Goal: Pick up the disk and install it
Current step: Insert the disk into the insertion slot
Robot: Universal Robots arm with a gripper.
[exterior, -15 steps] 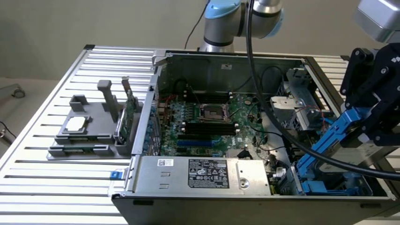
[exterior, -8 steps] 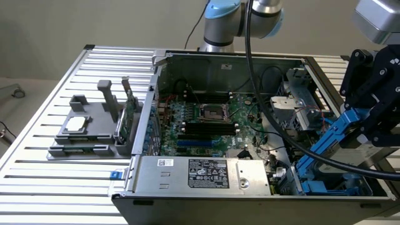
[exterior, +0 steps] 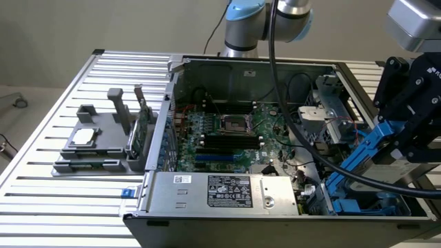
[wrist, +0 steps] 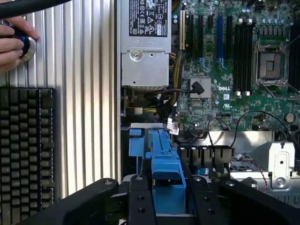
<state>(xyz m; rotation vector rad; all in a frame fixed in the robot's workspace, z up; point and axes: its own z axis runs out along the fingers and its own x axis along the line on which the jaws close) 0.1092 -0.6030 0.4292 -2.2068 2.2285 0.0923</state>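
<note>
Exterior view: my gripper (exterior: 403,139) grips the disk (exterior: 368,144), tilted over the drive bay (exterior: 365,206) at the exterior view's right, near corner of the case (exterior: 206,64). Picked up, not yet seated.

Wrist view: the gripper (wrist: 168,204) has the disk (wrist: 165,164) clamped by its blue carrier, and insertion remains.

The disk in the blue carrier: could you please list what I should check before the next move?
1. The disk held between the jaws of the gripper: ok.
2. The disk seated in the blue bay: not ok, it hangs tilted above it.
3. The case open: ok.
4. The black cable clear of the disk: cannot tell; it crosses in front in the exterior view.
5. The person's hand outside the case: ok, it rests near the keyboard.
</note>
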